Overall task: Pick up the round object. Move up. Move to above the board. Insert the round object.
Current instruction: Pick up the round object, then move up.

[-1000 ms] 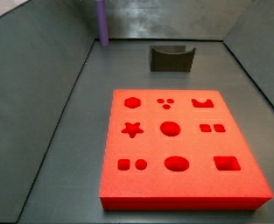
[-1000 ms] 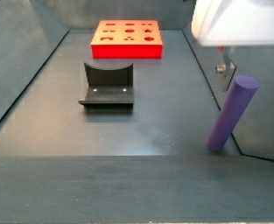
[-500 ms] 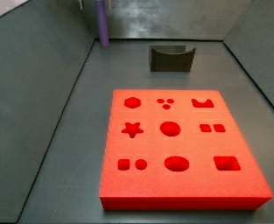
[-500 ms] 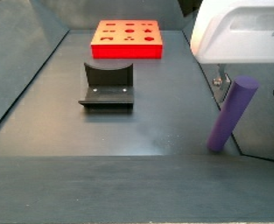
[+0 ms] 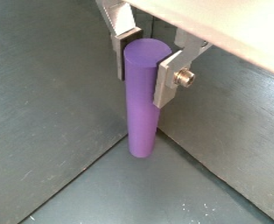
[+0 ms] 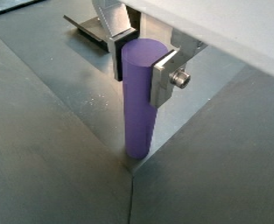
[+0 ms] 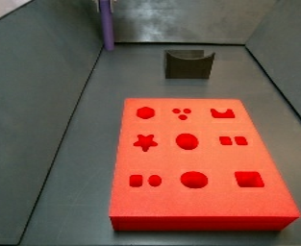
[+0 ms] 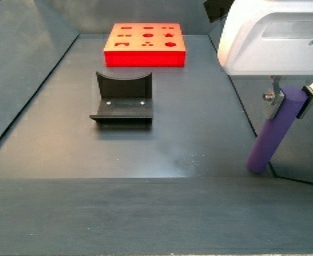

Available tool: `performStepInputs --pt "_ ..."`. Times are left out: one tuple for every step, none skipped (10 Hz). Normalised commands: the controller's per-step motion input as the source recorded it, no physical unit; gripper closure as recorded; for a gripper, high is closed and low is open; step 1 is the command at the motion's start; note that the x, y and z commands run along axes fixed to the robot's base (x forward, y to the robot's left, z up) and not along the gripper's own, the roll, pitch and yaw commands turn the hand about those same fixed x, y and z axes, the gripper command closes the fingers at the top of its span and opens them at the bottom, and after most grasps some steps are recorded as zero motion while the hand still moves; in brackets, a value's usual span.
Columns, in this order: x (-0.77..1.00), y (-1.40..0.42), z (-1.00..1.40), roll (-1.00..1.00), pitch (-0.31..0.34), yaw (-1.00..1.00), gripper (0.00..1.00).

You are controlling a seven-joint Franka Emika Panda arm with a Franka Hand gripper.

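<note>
The round object, a slim purple peg (image 5: 139,96), stands upright on the dark floor against the wall corner; it also shows in the other wrist view (image 6: 139,105) and in both side views (image 7: 107,24) (image 8: 272,135). My gripper (image 5: 145,66) is over its top, with one silver finger on each side and both pressed against the peg, so it is shut on it (image 6: 143,66). Its white body hangs above the peg in a side view (image 8: 295,95). The red-orange board (image 7: 204,207) lies flat, far from the peg (image 8: 145,57).
The dark fixture (image 7: 188,63) stands on the floor between the board and the peg's end of the box (image 8: 123,98), and shows behind the fingers in a wrist view (image 6: 87,26). Grey walls enclose the floor on all sides.
The gripper came down over the peg's top and its fingers closed on it. The peg still stands upright.
</note>
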Motion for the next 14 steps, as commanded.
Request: performStepInputs --pt "0.0 0.0 0.0 0.0 0.0 0.0 1.0" --pt "0.0 0.0 0.0 0.0 0.0 0.0 1.0" --pt "0.0 0.0 0.0 0.0 0.0 0.0 1.0" --pt "0.0 0.0 0.0 0.0 0.0 0.0 1.0" --pt "0.0 0.0 0.0 0.0 0.0 0.0 1.0" --pt "0.0 0.0 0.0 0.0 0.0 0.0 1.0" --pt "0.0 0.0 0.0 0.0 0.0 0.0 1.0" --pt "0.0 0.0 0.0 0.0 0.0 0.0 1.0" --pt "0.0 0.0 0.0 0.0 0.0 0.0 1.0" --pt "0.0 0.0 0.83 0.0 0.0 0.0 1.0" --pt "0.0 0.07 0.85 0.02 -0.034 0.04 1.0" --pt "-0.03 0.05 0.76 0.03 0.001 0.03 1.0" --pt "-0.02 0.03 0.66 0.04 0.03 0.02 1.0" --pt "-0.02 0.02 0.56 0.05 0.057 0.02 1.0"
